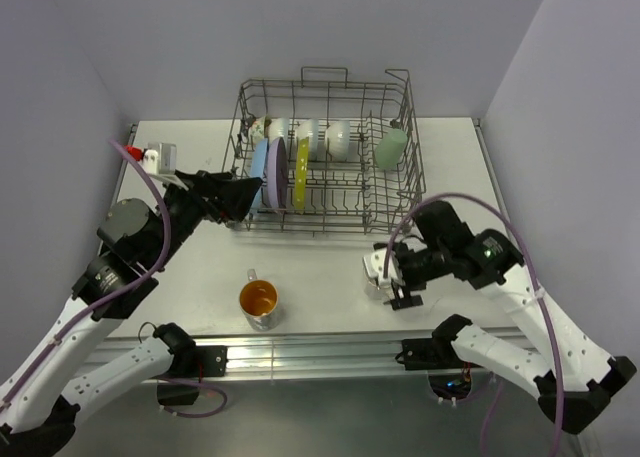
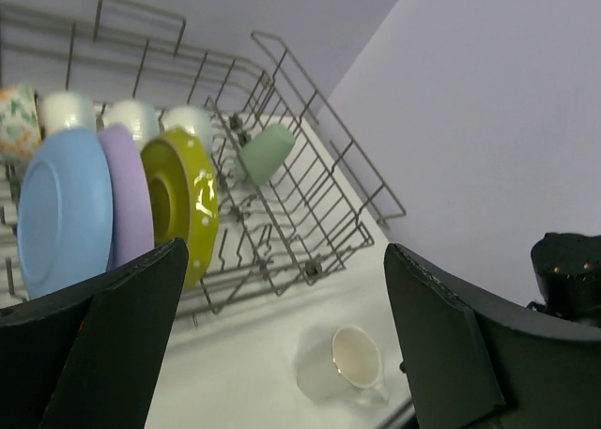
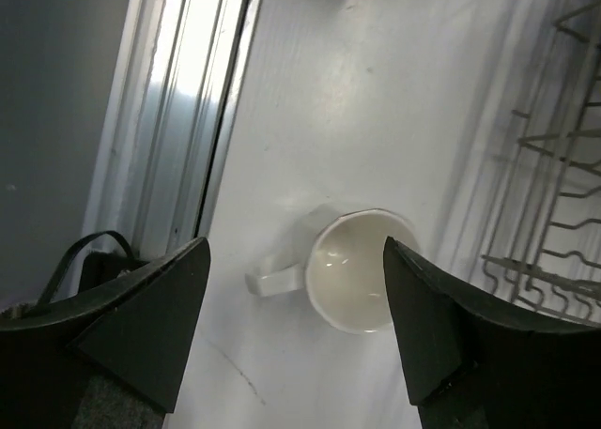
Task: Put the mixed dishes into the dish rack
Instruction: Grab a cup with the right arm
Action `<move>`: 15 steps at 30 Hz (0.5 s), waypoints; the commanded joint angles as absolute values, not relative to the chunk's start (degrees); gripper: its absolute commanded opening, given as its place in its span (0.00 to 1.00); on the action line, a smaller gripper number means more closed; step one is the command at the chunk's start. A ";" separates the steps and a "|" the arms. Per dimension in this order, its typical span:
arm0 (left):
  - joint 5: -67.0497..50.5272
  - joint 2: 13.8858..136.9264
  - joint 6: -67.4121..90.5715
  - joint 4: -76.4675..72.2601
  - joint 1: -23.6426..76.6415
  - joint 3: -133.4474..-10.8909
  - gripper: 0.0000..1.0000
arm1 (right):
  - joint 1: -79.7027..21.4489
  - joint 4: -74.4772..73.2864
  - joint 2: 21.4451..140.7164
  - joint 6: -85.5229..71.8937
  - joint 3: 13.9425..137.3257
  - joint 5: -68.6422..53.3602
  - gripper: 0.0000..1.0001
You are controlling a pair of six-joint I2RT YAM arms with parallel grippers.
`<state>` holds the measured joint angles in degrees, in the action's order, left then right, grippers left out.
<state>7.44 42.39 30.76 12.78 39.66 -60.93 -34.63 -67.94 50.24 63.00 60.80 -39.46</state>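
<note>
The coming move turns on the white mug (image 3: 355,271). It stands upright on the table (image 1: 320,277) between the dish rack's near right corner and the table's near edge, directly below the right gripper (image 3: 296,260). In the right wrist view the open mouth faces the camera, and the mug sits in the gap between the two dark fingers, nearer one of them than the other. Its short loop handle sticks out sideways toward the near edge rail, away from the rack, so the mug's widest line runs near-to-far. Those jaws are spread wide and hold nothing. This arm is clearly the nearer one, and a straight descent looks like all that the grasp needs. The left gripper (image 2: 286,260) hangs at the rack's near left corner, likewise spread and empty, looking across the load. The dish rack (image 1: 330,215), a grey wire basket with upright tines and loop handles, stands at the far middle of the table. In its left part a blue plate (image 2: 66,213), a lavender plate (image 2: 131,194) and a glossy yellow-green plate (image 2: 183,199) stand on edge, packed face to face. White bowls (image 2: 131,119) and a floral bowl (image 2: 17,119) line the far row, and a pale green cup (image 2: 266,152) lies tipped near the right wall. One more piece is out — an orange-inside cup (image 1: 258,300), shiny outside, standing upright near the table's near edge, left of the middle, nearer the left arm.
</note>
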 commanded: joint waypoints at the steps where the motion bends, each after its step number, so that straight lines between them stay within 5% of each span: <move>1: 8.35 39.56 35.94 15.29 39.46 -58.63 0.92 | -36.90 -68.56 43.27 70.05 53.72 -37.63 0.81; 15: 8.96 35.25 37.35 16.79 39.46 -55.99 0.93 | -40.25 -49.40 46.67 56.43 42.72 -24.00 0.71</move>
<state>8.03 35.46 36.82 17.12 39.66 -56.07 -39.88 -55.37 46.06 59.59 43.55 -26.74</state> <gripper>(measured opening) 0.928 0.724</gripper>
